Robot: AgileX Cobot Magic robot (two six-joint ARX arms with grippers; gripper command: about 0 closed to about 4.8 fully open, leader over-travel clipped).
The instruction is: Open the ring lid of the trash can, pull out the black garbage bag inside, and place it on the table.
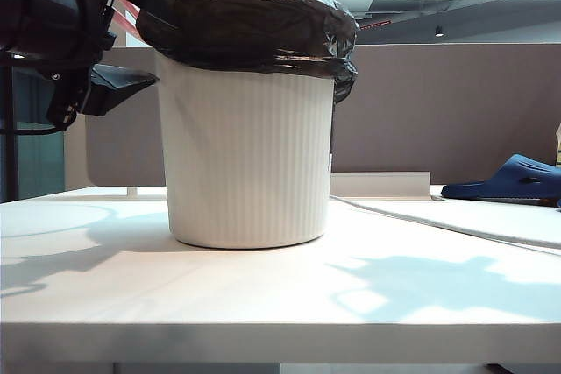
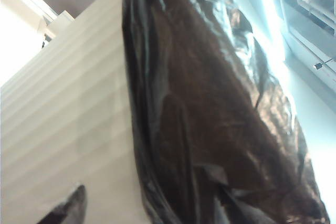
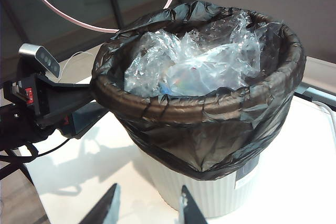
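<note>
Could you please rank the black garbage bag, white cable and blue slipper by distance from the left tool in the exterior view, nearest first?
1. black garbage bag, right at the left tool, upper left.
2. white cable, right of the can.
3. blue slipper, far right.

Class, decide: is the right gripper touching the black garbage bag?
Apart. The right wrist view shows the right gripper only partly open, with bare table and the trash can wall between it and the black garbage bag.
</note>
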